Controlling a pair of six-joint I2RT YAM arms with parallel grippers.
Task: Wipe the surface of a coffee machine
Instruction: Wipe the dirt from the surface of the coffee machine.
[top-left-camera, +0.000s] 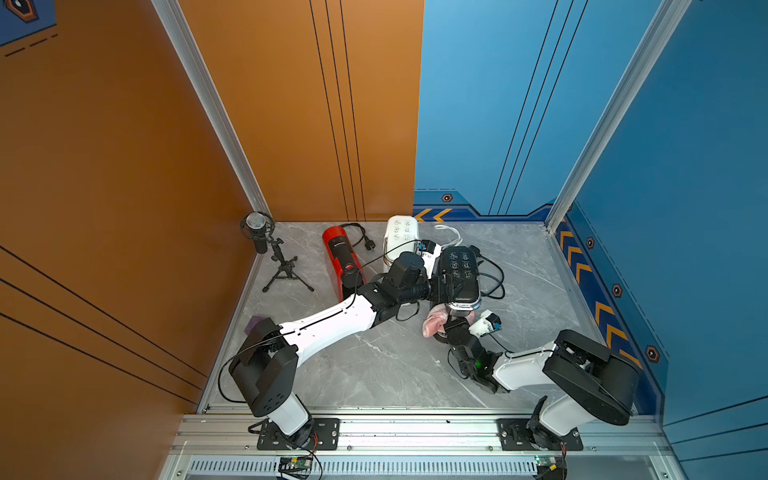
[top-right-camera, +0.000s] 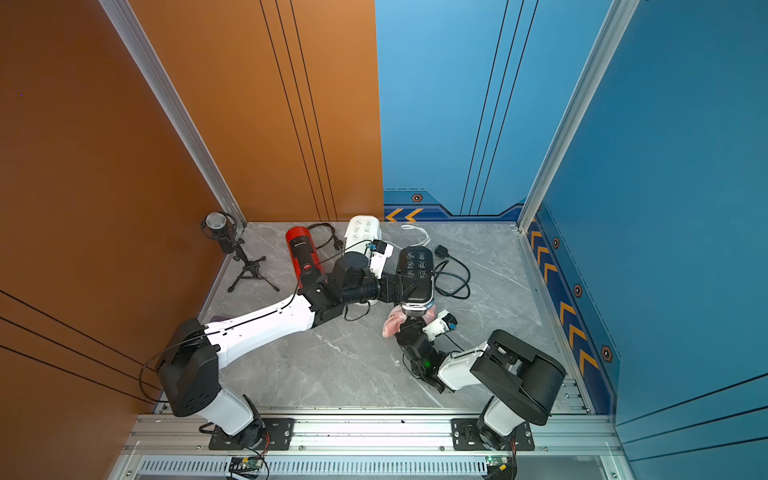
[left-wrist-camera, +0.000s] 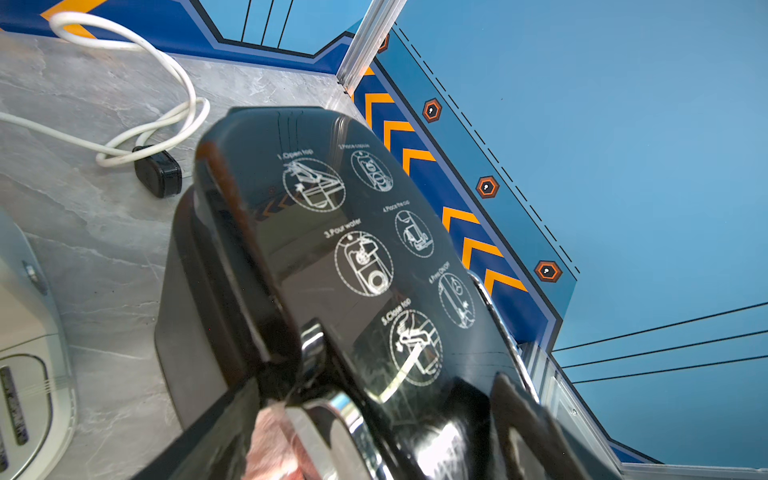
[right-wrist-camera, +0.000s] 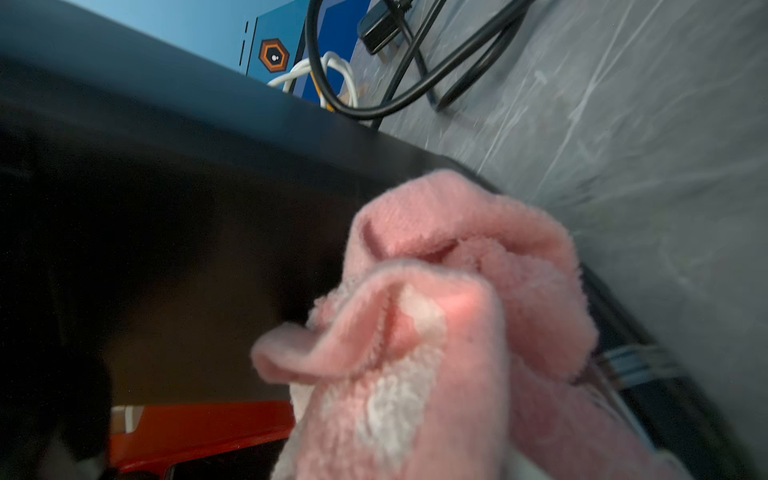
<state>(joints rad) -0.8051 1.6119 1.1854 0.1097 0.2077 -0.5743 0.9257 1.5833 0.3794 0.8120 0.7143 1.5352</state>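
Black coffee machine (top-left-camera: 459, 270) stood near the middle of the table (top-left-camera: 374, 365), between a white machine (top-left-camera: 399, 237) and a loose black cable (top-left-camera: 492, 278). I had the left gripper (top-left-camera: 449, 287) clamped wide across its glossy top. The right gripper (top-left-camera: 449, 322) was pinched tight on a bunched pink cloth (right-wrist-camera: 436, 332), held against the machine's near face. I judged the shell hard, slick and liable to slide, so best braced across the lid's edges. The cloth was soft and limp, best held by its gathered fold.
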